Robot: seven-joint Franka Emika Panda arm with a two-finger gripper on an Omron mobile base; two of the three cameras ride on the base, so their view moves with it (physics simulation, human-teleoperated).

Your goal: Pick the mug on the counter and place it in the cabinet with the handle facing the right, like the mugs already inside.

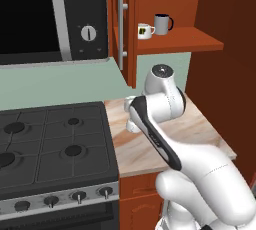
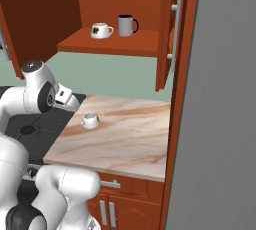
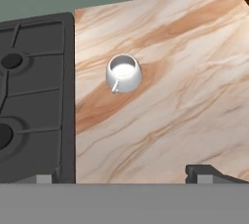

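Counter (image 2: pixel 125 129), beige-pink marble with brown veins, beside the stove (image 1: pixel 50 139): I count one item on it, the mug (image 3: pixel 124 73), white, standing apart near the stove edge, its handle (image 3: pixel 115 88) toward my hand camera. Cabinet (image 2: pixel 100 4) shelf (image 2: pixel 110 44): I log two items, a white mug (image 2: pixel 101 30) and a grey mug (image 2: pixel 127 25), just beside each other, handles to the right

I see a white mug (image 3: pixel 124 73) centre-left on the beige-pink, brown-veined counter (image 3: pixel 185 82), a black stove (image 3: pixel 34 96) at left, and the reddish-brown cabinet (image 2: pixel 115 44) at the top.
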